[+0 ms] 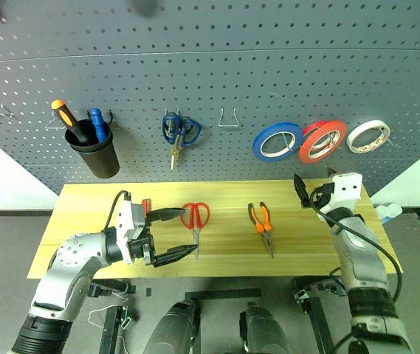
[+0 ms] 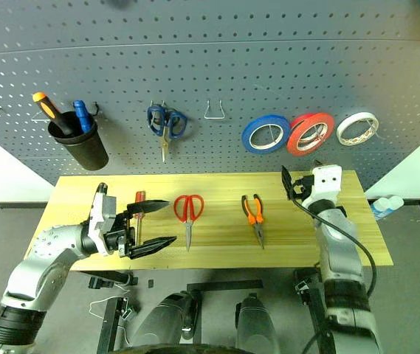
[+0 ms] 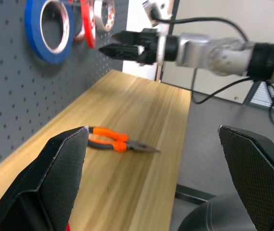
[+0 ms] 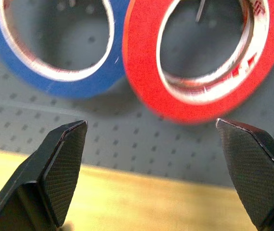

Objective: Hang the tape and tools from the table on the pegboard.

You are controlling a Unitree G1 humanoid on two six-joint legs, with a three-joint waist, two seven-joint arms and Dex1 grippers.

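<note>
The red tape (image 1: 322,140) hangs on the pegboard (image 1: 210,66), between the blue roll (image 1: 277,141) on its left and the white roll (image 1: 367,136) on its right. From the head, the right hand (image 1: 303,190) sits over the desk's (image 1: 305,243) far right part, just below the red ring, fingers wide apart and holding nothing. The right wrist view adds the close look: red tape and blue roll overlap slightly at their edges, with a thin metal hook inside the red ring's top.

On the desk lie the red-handled scissors (image 1: 195,219) left of centre and the pliers (image 1: 261,223) to their right, well apart. The left hand (image 1: 176,234) hovers just left of the scissors, fingers spread wide, empty. A slim red-handled screwdriver (image 2: 138,206) peeks out behind it, clearer from the right eye. The left wrist view looks along the desk past the pliers to the right hand near the rolls.

Further left on the board hang the blue-handled scissors (image 1: 179,133) and a black cup (image 1: 97,155).
</note>
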